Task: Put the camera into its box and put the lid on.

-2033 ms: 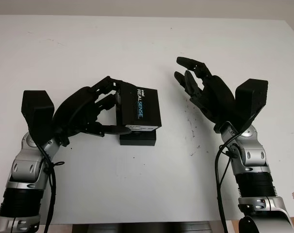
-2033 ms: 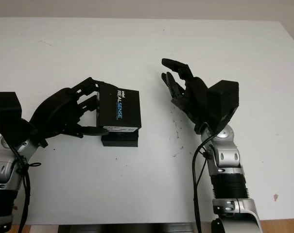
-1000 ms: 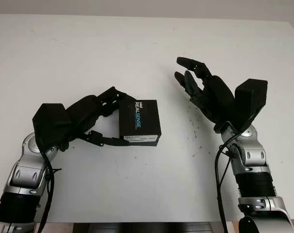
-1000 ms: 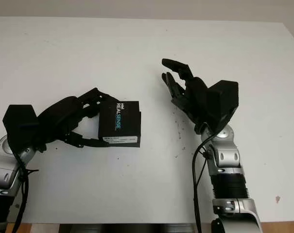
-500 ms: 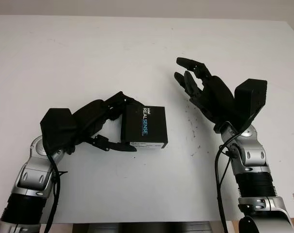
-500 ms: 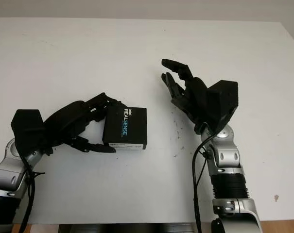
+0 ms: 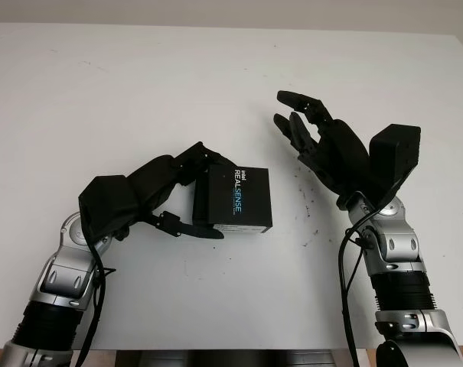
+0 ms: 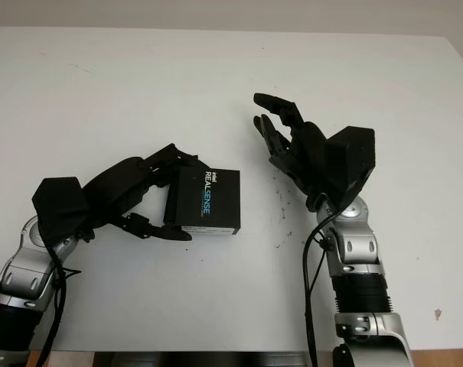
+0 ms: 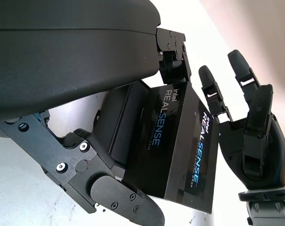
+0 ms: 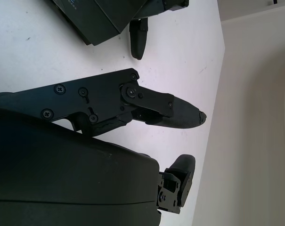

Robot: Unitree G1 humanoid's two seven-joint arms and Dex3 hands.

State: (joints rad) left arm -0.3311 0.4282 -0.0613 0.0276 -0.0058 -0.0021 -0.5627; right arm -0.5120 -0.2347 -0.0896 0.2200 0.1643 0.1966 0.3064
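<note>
- Your left hand's fingers [image 7: 187,164] gripped the black RealSense box [image 7: 235,200] from its side, near the middle of the white table [image 7: 139,84].
- Right eye view: your right hand [image 8: 296,145] was open, raised just beside the box.
- Left wrist view: thumb under the box, fingers over its top edge.
- Right wrist view: the box's corner lay beyond your open fingers.

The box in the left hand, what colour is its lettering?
White and blue lettering on the black box, clearest in the left wrist view, where the left hand grips it.
</note>
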